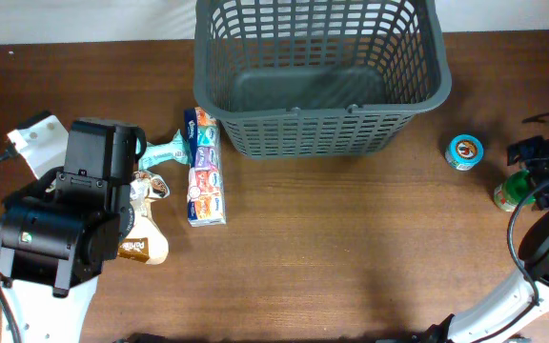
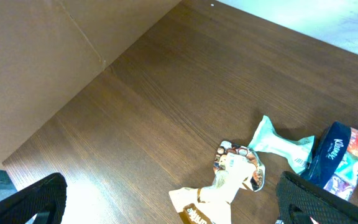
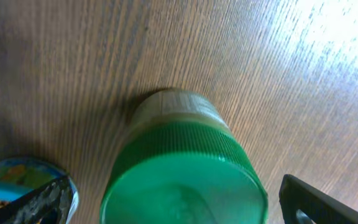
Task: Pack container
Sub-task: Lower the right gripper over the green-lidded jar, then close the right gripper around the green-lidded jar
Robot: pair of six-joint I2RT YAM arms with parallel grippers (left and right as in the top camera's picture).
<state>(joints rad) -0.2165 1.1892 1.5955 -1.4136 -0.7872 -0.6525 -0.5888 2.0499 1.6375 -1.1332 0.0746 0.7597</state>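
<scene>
The dark grey slotted basket [image 1: 320, 76] stands empty at the back middle of the table. My left gripper [image 2: 166, 205] is open above a cream and brown snack pouch [image 2: 219, 186], its fingers wide on either side. The pouch also shows in the overhead view [image 1: 146, 238]. My right gripper [image 3: 173, 211] is open around a green-lidded jar [image 3: 182, 180], fingers either side of the lid and apart from it. The jar stands at the right edge in the overhead view [image 1: 509, 193].
A pale teal packet [image 1: 168, 150] and a stack of tissue packs [image 1: 204, 167] lie left of the basket; both show in the left wrist view [image 2: 278, 142] [image 2: 345, 158]. A small blue-topped tub [image 1: 464, 151] stands right of the basket, beside the jar [image 3: 14, 180].
</scene>
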